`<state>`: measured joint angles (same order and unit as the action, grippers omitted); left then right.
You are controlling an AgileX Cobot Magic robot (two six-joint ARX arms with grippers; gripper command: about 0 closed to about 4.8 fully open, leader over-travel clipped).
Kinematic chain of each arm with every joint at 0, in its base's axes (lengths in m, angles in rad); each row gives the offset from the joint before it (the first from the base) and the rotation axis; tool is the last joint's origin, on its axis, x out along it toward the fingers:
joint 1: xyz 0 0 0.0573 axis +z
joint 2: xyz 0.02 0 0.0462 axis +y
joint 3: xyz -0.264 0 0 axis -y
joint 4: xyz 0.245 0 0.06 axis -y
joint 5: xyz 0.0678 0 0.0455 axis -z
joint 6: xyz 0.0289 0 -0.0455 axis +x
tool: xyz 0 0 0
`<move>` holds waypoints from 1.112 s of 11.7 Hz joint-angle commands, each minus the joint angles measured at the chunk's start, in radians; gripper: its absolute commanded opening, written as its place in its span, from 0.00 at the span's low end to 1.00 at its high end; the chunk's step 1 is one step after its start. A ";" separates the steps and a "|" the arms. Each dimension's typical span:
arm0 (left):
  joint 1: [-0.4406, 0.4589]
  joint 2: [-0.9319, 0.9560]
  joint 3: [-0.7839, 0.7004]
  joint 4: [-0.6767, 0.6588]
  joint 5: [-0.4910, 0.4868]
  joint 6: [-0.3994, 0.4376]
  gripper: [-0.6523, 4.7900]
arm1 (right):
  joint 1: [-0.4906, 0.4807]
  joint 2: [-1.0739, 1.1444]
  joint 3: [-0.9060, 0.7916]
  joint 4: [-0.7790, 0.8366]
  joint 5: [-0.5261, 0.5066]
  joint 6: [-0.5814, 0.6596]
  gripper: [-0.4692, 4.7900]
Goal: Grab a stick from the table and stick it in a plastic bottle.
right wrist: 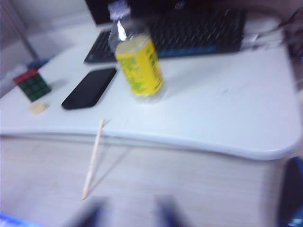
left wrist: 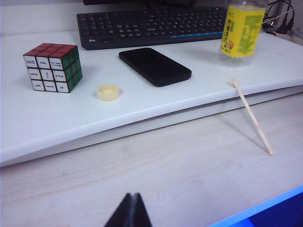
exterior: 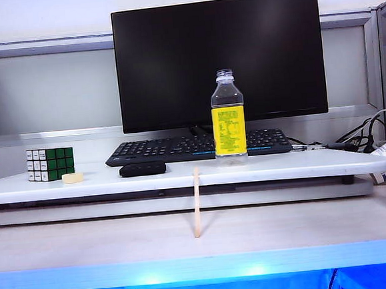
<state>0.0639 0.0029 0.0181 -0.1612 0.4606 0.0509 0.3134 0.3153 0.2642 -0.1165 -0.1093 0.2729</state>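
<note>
1. Stick (exterior: 196, 202): leans tilted, lower end on the counter (exterior: 87, 243), upper end against the front edge of the white shelf board (exterior: 301, 165).
2. Plastic bottle (exterior: 228, 117): upright and uncapped on the shelf board, just behind the stick's upper end, in front of the keyboard (exterior: 180, 147).
3. Left tool (left wrist: 131, 213): fingers pressed together, low over the counter, well apart from the stick.
4. Right tool (right wrist: 128, 210): blurred fingers spread, nothing between them, well short of the stick.
5. Phone (left wrist: 155, 66), yellow cap (left wrist: 108, 92) and puzzle cube (left wrist: 52, 67): on the shelf board, beside the bottle.

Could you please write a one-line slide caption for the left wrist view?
Shut left hand hovers over table; stick leans on shelf edge near plastic bottle.
</note>
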 commanded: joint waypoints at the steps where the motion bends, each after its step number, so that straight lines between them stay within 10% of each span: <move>1: -0.002 0.000 0.003 -0.012 0.015 -0.001 0.11 | 0.117 0.470 0.208 0.133 -0.119 0.139 0.90; 6: -0.002 0.000 0.005 -0.017 0.078 0.002 0.11 | 0.171 1.040 0.386 0.307 -0.275 0.281 1.00; 13: -0.002 0.000 0.005 -0.017 0.078 0.002 0.11 | 0.236 1.561 0.738 0.304 -0.223 0.281 1.00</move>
<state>0.0612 0.0025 0.0200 -0.1650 0.5224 0.0517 0.5491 1.8702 0.9867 0.1749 -0.3367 0.5537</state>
